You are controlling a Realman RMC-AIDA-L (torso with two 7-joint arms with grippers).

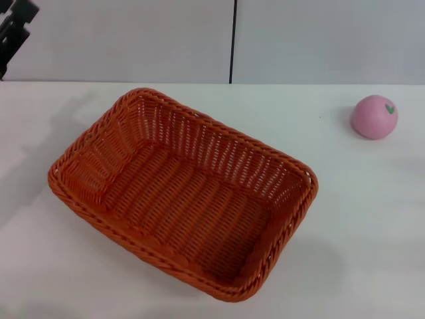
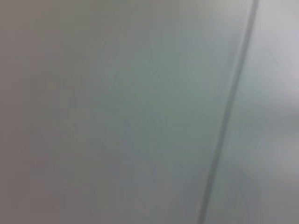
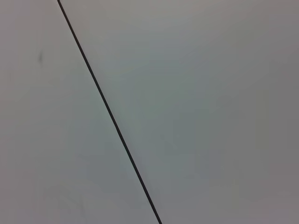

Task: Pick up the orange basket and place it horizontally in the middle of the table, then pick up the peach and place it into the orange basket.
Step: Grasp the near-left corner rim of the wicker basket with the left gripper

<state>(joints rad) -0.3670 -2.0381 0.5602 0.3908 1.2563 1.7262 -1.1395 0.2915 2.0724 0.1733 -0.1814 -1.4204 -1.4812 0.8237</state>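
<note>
Orange basket (image 1: 182, 193) sits crooked on the worktop (image 1: 372, 226), peach (image 1: 374, 117) still outside, both jobs left; claw states I cannot tell.

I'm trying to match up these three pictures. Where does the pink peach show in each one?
Head view: the peach sits on the table, far right.
Left wrist view: not in it.
Right wrist view: not in it.
Shared landmark: the dark wall seam.

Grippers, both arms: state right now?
Left gripper: only a dark part shows at the head view's top-left corner, raised off the table; state cannot be told, holding nothing visible.
Right gripper: not in view.
</note>
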